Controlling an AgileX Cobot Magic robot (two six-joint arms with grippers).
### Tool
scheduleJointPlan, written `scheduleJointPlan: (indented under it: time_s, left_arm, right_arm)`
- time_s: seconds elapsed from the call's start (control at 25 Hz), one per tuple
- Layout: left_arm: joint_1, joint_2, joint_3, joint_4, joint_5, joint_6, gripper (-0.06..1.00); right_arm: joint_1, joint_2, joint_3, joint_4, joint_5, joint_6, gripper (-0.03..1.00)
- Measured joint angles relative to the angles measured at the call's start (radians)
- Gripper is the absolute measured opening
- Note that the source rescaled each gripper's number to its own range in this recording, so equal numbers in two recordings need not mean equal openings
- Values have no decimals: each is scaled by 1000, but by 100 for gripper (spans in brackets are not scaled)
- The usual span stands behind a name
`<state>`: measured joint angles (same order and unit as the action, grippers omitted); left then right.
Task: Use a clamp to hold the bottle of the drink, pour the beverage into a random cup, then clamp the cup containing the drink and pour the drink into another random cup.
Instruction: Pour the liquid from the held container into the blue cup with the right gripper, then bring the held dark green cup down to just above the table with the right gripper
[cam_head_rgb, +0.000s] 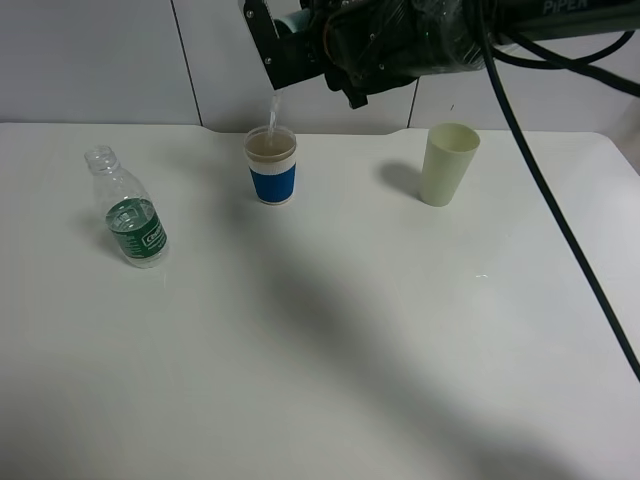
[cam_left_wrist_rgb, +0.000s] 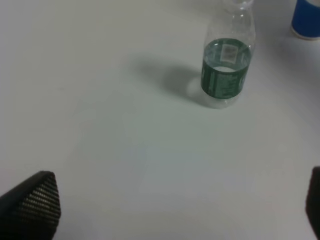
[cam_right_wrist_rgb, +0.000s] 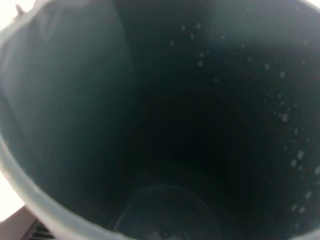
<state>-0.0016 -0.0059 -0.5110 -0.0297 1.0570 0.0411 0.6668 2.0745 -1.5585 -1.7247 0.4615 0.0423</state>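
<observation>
Filling the right wrist view, dark cup (cam_right_wrist_rgb: 165, 125): interior, its wall beaded with droplets, rim showing along the left edge. Right gripper (cam_head_rgb: 300, 50): seen from the exterior high view as a dark mass at the upper frame edge, partly cropped; jaw position cannot be told, and the dark cup it seems to carry shows only in part there. Thin stream of liquid (cam_head_rgb: 272, 115): falls from under that gripper into the blue-banded cup (cam_head_rgb: 271, 165), which stands upright at the back middle of the white table (cam_head_rgb: 330, 340) (brownish surface visible inside its mouth). Pale green cup (cam_head_rgb: 448, 163): upright, well to the right, apart from everything. Bottle (cam_head_rgb: 128, 212): clear plastic, green label, uncapped, upright near the left edge, with a little liquid low down. Left gripper (cam_left_wrist_rgb: 170, 210): only two dark fingertips (cam_left_wrist_rgb: 35, 202) show at the corners of its own view, spread wide, holding nothing, with the bottle (cam_left_wrist_rgb: 226, 70) well ahead.
</observation>
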Motion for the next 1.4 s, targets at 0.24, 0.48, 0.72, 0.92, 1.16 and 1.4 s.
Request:
scheduleJointPlan:
  time_s: [0.24,0.48,0.72,0.92,1.16,1.4]
  left_arm:
    - [0,0,0,0,0,0,100]
    - [0,0,0,0,0,0,100]
    - [0,0,0,0,0,0,100]
    - [0,0,0,0,-1,0,100]
    - [0,0,0,0,-1,0,100]
    - [0,0,0,0,-1,0,100]
  right_arm:
    - [0,0,0,-1,6,-59,0]
    - [0,0,0,-1,6,-118,0]
    - [0,0,0,-2,6,-186,0]
    - [0,0,0,-2,6,-184,0]
    - [0,0,0,6,-16,144,0]
    - [0,0,0,47,-71,779,0]
